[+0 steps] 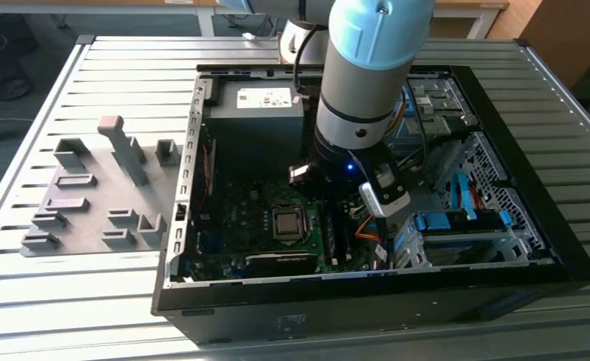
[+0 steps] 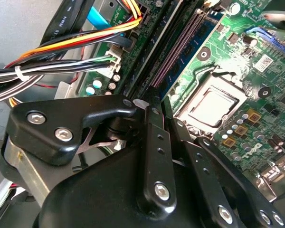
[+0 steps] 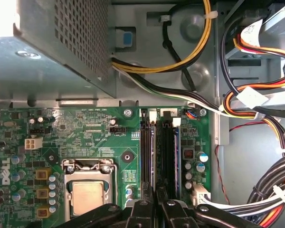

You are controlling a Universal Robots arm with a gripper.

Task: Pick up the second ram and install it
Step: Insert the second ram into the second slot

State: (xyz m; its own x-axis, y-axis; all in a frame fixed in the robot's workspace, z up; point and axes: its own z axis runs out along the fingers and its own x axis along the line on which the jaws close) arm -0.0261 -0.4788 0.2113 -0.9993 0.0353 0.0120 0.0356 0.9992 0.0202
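Tool (image 3: 156,202), fingers pressed together, sits atop second ram (image 3: 176,156) in motherboard slots.

The black gripper (image 2: 152,111) fills the lower half of the second wrist view, its fingers (image 2: 154,142) drawn close together and reaching toward the memory slots (image 2: 175,47), which run off toward one o'clock. At three o'clock from the fingertips sits the silver CPU socket (image 2: 213,107) on the green motherboard (image 2: 230,57). A bundle of orange, yellow, black and white cables (image 2: 61,52) crosses at ten o'clock.
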